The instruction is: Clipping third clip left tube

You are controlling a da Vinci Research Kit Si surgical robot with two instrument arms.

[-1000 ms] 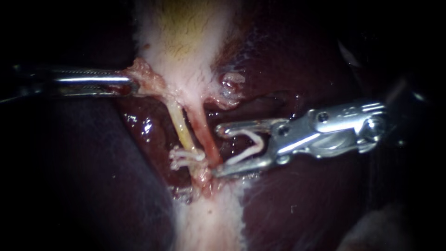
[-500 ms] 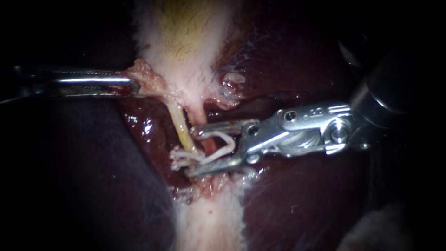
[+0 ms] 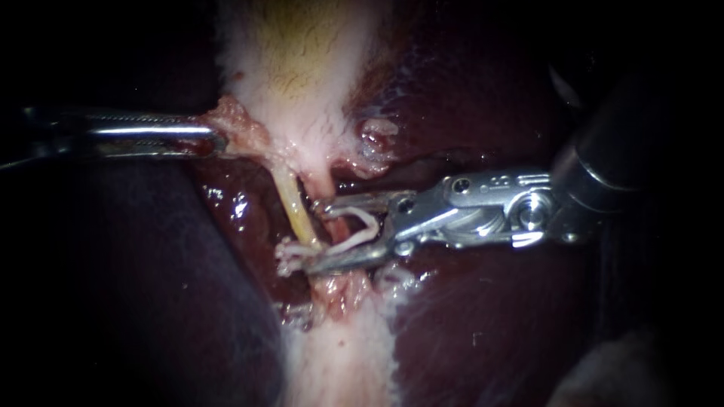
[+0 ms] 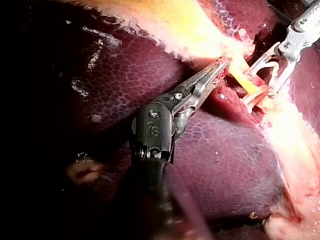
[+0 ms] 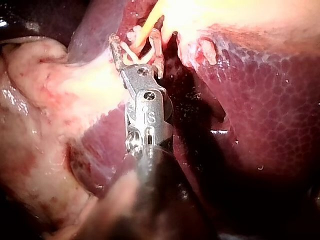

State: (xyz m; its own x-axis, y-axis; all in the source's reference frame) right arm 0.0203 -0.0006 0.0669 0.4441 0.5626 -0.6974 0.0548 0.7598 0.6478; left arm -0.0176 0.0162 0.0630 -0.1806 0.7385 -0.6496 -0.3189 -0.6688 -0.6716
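Observation:
My left instrument (image 3: 217,139) comes in from the left, its jaws shut on a tag of tissue at the pale gallbladder's (image 3: 302,75) narrow end; it shows the same grip in its own wrist view (image 4: 222,64). Two tubes run down from there: a yellow left tube (image 3: 294,203) and a reddish right tube (image 3: 326,197). White clips (image 3: 289,256) sit low on the yellow tube. My right instrument (image 3: 317,234) carries a white clip (image 3: 354,230) between its jaws, which straddle the tubes just above those clips. In the right wrist view the yellow tube (image 5: 147,27) passes between the jaws (image 5: 136,37).
Dark red liver (image 3: 490,316) lies on both sides of the tubes. A pale fatty band (image 3: 339,362) runs down below the clips. A dark purple lobe (image 3: 113,301) fills the lower left.
My right instrument has moved left, from beside the tubes to astride them, and its jaws have narrowed around the white clip. The left instrument has held still.

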